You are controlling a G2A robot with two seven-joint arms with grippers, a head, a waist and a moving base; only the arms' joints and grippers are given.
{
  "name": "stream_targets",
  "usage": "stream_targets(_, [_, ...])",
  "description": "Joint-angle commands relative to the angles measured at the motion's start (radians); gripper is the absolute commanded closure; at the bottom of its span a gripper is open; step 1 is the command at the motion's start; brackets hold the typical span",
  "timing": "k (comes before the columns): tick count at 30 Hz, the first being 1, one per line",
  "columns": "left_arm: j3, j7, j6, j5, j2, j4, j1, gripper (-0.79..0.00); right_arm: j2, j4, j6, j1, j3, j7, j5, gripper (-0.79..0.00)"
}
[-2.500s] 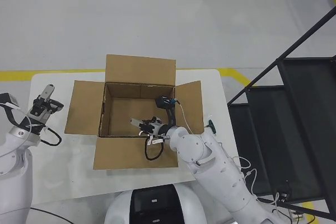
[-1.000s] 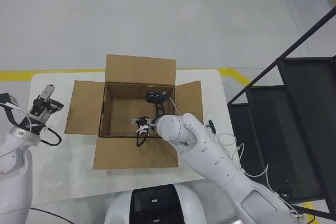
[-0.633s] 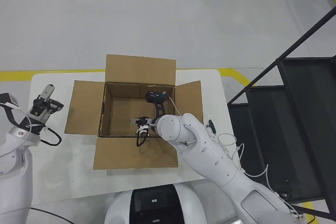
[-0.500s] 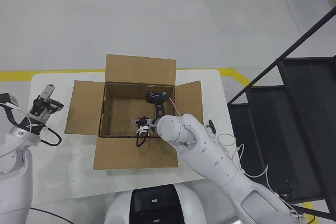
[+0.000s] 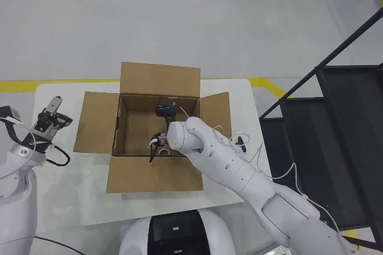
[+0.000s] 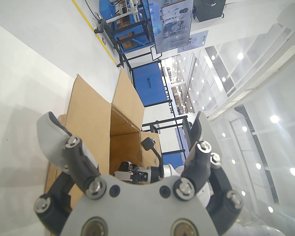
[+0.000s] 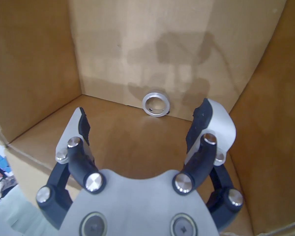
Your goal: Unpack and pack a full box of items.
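just one metal ring (image 7: 155, 113) in one box (image 7: 34, 50)

Top view: camera overhead, facing down, medium distance; table (image 5: 64, 191) and box (image 5: 159, 80) at frame centre.
Left wrist view: camera behind left pincer (image 6: 124, 121), low at table edge, facing along box's outer wall toward hall beyond; box near.
Right wrist view: camera behind right pincer (image 7: 144, 111), inside box, very close, facing inner wall and floor.
Shared: box in all three views; right pincer also caught from left wrist.
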Motion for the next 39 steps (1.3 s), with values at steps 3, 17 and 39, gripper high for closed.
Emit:
stream_targets(3, [0.0, 0.0, 0.0, 0.0, 0.0, 0.0, 0.0, -0.785, -0.009, 0.04, -0.046, 0.022, -0.011, 0.007, 0.01, -0.391])
stream_targets(17, [0.0, 0.0, 0.0, 0.0, 0.0, 0.0, 0.0, -0.785, 0.004, 0.114, -0.235, 0.018, -0.014, 0.066, -0.064, -0.468])
stream_targets(39, [0.0, 0.0, 0.0, 0.0, 0.0, 0.0, 0.0, -0.785, -0.045, 0.281, -0.378, 0.083, -0.069, 0.088, -0.058, -0.437])
